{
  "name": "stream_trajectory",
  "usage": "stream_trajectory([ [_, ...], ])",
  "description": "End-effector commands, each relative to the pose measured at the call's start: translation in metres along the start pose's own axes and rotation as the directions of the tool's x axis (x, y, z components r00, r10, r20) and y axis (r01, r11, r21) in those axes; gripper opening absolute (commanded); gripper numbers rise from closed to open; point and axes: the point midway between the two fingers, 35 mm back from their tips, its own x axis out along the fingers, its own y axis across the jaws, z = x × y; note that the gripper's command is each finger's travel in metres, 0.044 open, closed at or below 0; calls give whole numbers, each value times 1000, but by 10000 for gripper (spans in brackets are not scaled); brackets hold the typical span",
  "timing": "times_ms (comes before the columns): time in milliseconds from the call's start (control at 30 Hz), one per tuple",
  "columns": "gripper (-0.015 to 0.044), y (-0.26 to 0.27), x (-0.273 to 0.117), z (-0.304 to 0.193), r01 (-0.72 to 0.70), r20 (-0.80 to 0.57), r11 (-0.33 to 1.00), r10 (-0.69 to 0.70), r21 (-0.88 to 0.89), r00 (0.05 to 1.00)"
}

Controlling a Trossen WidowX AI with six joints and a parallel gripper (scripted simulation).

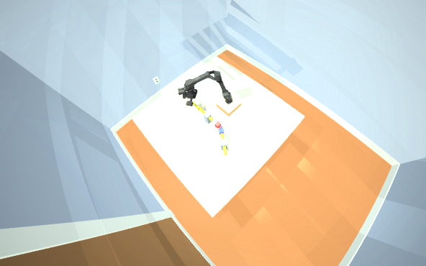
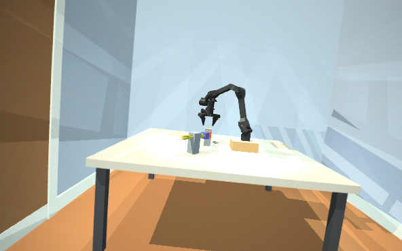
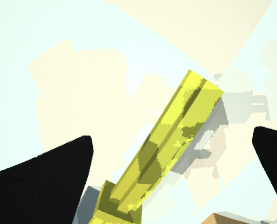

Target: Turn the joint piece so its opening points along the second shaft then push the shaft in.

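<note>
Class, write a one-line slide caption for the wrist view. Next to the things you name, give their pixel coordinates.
Between the open gripper's fingers, a ridged yellow shaft (image 3: 161,137) slants across the view, ungripped.
</note>
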Motion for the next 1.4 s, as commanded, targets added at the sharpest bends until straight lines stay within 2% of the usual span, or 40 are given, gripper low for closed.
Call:
stream_trajectory([
  [0,440,-1,9,-3,-2,-8,991,3,133,1000],
  [433,440,-3,28,-4,-11,-2,846,14,532,1000],
  [1300,440,-2,57,-6,-11,-2,843,14,537,1000],
  [1367,387,-2,57,-6,-11,-2,843,14,537,1000],
])
